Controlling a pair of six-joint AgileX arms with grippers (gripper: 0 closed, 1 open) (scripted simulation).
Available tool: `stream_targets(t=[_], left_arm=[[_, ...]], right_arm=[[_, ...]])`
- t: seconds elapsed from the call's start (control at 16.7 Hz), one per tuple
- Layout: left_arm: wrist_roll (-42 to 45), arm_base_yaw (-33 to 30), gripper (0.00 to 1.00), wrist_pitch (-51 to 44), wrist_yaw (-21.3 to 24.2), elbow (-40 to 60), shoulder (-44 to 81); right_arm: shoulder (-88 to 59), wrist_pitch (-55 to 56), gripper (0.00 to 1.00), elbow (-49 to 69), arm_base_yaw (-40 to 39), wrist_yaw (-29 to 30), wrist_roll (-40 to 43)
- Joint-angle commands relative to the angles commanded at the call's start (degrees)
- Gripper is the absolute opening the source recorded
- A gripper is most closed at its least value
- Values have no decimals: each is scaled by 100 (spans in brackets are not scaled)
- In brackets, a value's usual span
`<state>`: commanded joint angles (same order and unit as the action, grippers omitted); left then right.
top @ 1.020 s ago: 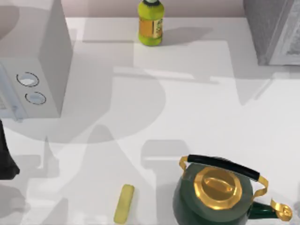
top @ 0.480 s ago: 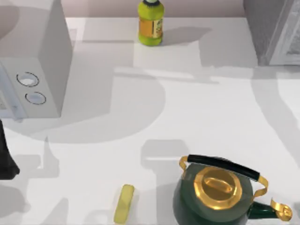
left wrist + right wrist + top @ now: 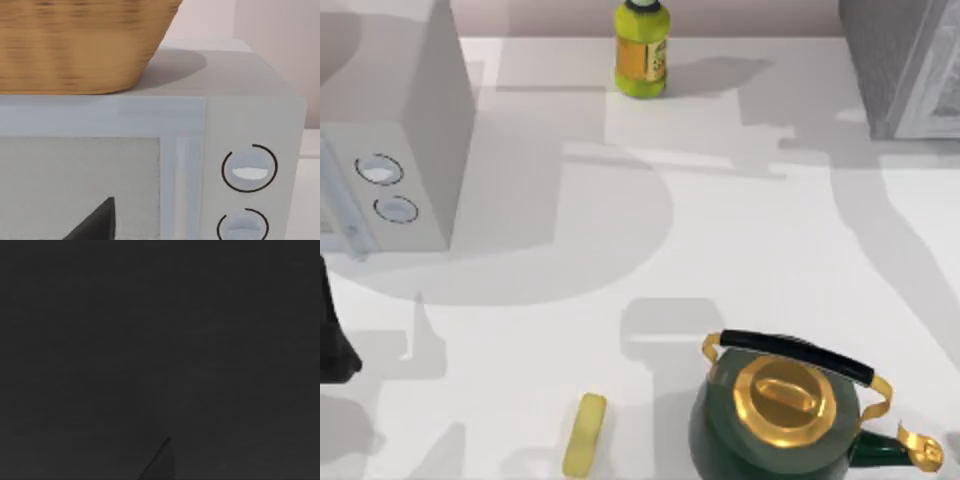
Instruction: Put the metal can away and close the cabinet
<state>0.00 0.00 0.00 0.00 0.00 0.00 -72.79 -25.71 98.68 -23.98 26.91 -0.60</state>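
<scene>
Top view: a matte white microwave (image 3: 390, 150) w/ two round dials is seen at the desk's left edge, a grey cabinet (image 3: 905, 65) at the far right corner, a glossy yellow-green bottle (image 3: 641, 50) at the far edge, a round green kettle (image 3: 780, 415) w/ gold lid and a flat yellow bar (image 3: 585, 435) at the near edge. Left wrist view: a woven basket (image 3: 85, 45) is seen resting atop the microwave. Right wrist view: dark. Grip state of either pincer can't be told; the can's place can't be told.

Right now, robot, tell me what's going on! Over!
Left arm parked at the table's left edge, facing the microwave. Right wrist view dark. Cabinet at far right. Kettle, bottle, yellow bar on the table.
</scene>
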Motion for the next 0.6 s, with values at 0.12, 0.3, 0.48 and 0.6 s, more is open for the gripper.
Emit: stream_targets(t=[0.12,0.3,0.48,0.6], left_arm=[[0,0,100,0,0,0,0],[0,0,100,0,0,0,0],[0,0,100,0,0,0,0],[0,0,100,0,0,0,0]], right_arm=[[-96,25,100,79,48,-61,6],[-407,122,100,306,219,-208,1],[-732,208,100,507,377,-374,1],[-865,263,100,607,477,-464,-5]])
